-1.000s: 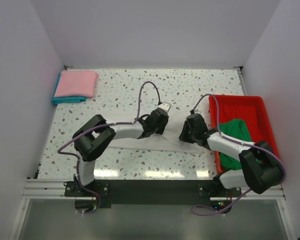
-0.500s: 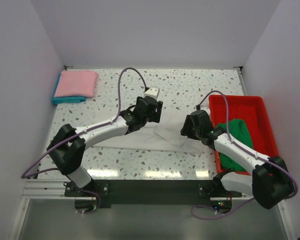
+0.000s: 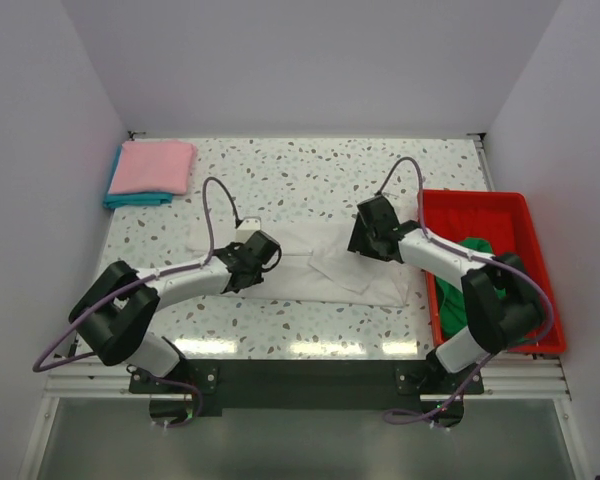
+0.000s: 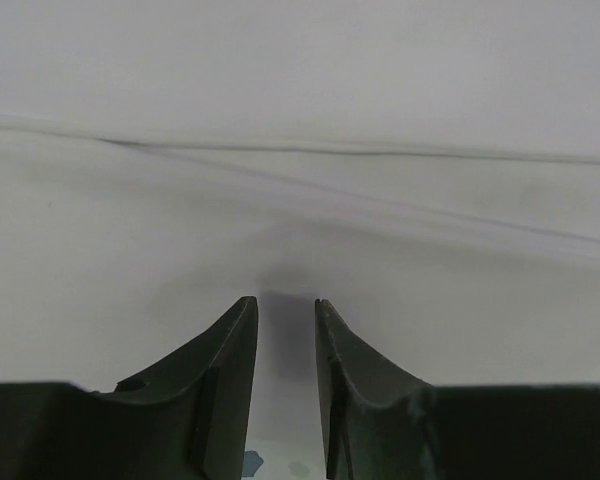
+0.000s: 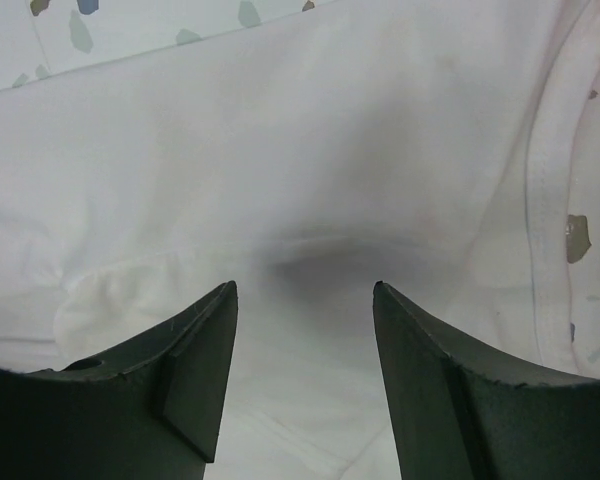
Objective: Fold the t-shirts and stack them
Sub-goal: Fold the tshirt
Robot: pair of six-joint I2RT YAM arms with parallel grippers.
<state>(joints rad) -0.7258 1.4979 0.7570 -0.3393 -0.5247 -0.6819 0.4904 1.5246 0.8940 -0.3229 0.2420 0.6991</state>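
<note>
The white t-shirt (image 3: 315, 268) lies spread flat across the middle of the table. My left gripper (image 3: 256, 250) rests low on its left part, jaws a narrow gap apart with only flat cloth (image 4: 300, 120) under the tips (image 4: 285, 300). My right gripper (image 3: 369, 229) is at the shirt's far right edge, jaws wide apart over white cloth (image 5: 280, 150), holding nothing (image 5: 305, 285). The pink t-shirt (image 3: 156, 164) lies folded on the folded teal t-shirt (image 3: 132, 199) at the back left. The green t-shirt (image 3: 472, 282) lies crumpled in the red tray (image 3: 477, 197).
The red tray sits at the table's right edge, beside my right arm. White walls enclose the table on three sides. Speckled tabletop (image 3: 310, 170) shows behind the white shirt.
My left gripper swung left and nearer across the white shirt. My right gripper moved farther back. The white shirt, flat between them before, still lies much the same.
</note>
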